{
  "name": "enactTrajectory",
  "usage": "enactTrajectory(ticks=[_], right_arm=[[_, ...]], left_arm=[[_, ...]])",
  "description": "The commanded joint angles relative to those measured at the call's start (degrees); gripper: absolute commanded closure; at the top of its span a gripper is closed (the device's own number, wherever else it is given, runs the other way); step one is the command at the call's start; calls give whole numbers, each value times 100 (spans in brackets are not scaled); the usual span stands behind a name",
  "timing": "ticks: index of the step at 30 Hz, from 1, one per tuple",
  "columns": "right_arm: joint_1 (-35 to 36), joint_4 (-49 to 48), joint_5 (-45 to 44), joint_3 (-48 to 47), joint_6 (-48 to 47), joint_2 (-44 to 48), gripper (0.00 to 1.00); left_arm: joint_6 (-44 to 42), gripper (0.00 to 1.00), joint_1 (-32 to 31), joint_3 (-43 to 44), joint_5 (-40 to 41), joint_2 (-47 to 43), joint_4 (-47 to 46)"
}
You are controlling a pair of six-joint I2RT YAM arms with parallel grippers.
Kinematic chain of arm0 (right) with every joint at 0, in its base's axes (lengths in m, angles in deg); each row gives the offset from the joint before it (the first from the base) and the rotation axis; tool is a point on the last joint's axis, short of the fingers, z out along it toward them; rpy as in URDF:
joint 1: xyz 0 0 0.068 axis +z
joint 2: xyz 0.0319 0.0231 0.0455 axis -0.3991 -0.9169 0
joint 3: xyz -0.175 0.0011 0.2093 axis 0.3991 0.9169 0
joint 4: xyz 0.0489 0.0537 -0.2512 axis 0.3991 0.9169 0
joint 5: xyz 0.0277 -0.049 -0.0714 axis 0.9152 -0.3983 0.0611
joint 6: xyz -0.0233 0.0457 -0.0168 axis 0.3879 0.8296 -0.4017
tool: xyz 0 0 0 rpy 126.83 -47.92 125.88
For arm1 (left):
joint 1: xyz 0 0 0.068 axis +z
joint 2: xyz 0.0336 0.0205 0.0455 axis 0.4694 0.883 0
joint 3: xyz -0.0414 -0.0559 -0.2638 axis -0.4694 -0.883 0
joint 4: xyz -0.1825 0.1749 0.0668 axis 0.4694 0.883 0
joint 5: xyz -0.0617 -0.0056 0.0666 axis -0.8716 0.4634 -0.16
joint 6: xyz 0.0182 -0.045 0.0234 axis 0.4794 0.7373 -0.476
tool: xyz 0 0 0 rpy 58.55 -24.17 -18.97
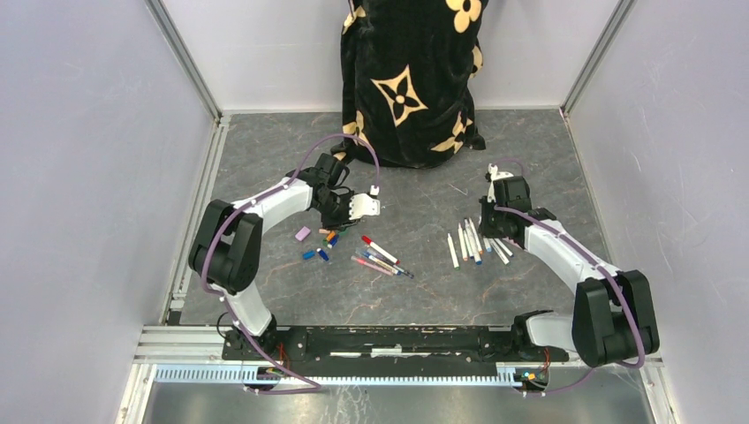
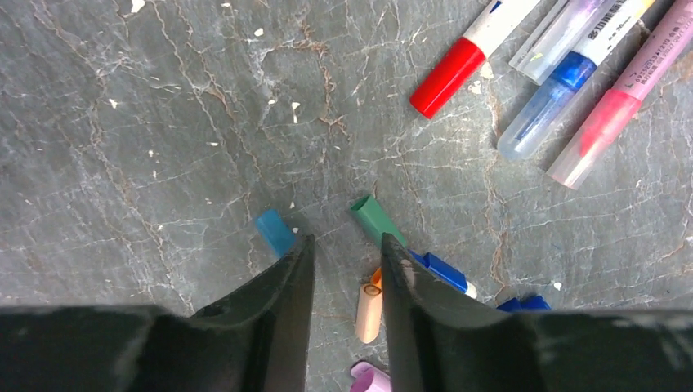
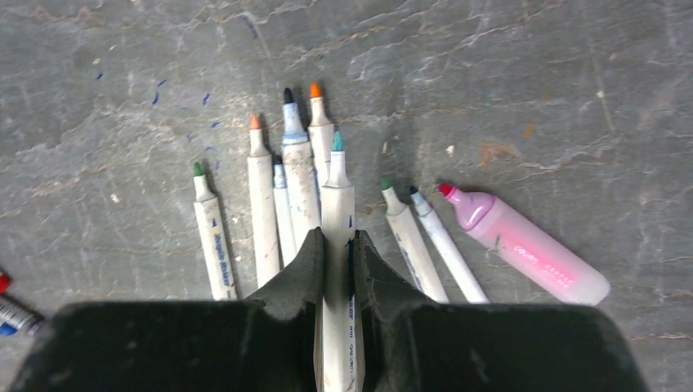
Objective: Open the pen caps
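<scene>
Right tool (image 3: pixel 337 247) low around white pen (image 3: pixel 337 194)

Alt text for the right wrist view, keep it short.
The right gripper is shut on a white marker with a teal tip, over a grey table. Other uncapped white markers fan out beside it; a pink highlighter lies rightmost.

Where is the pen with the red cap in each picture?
Top external: the red-capped pen lies near the middle of the picture, slanting down to the right.
Left wrist: it is at the top right, with its red cap pointing down-left.
Right wrist: it is not clearly in view. A red sliver shows at the left edge, too little to tell.
Shared landmark: the loose caps lie just beside it in the top external and left wrist views.
</scene>
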Motion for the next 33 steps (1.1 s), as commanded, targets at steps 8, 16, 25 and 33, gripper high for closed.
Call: enactTrajectory(ticks=[8, 16, 25, 33], right_arm=[[16, -604, -728, 159, 25, -483, 90], [33, -551, -540, 62, 11, -450, 66], [1061, -588, -665, -462, -307, -120, 49], [2776, -1165, 262, -999, -923, -991, 50]], left_arm=[[1143, 45, 13, 831, -192, -279, 208], [1806, 28, 287, 1775, -431, -906, 669], [4852, 0, 987, 2296, 573, -1504, -1049], [4951, 0, 1208, 1466, 823, -2198, -1257]])
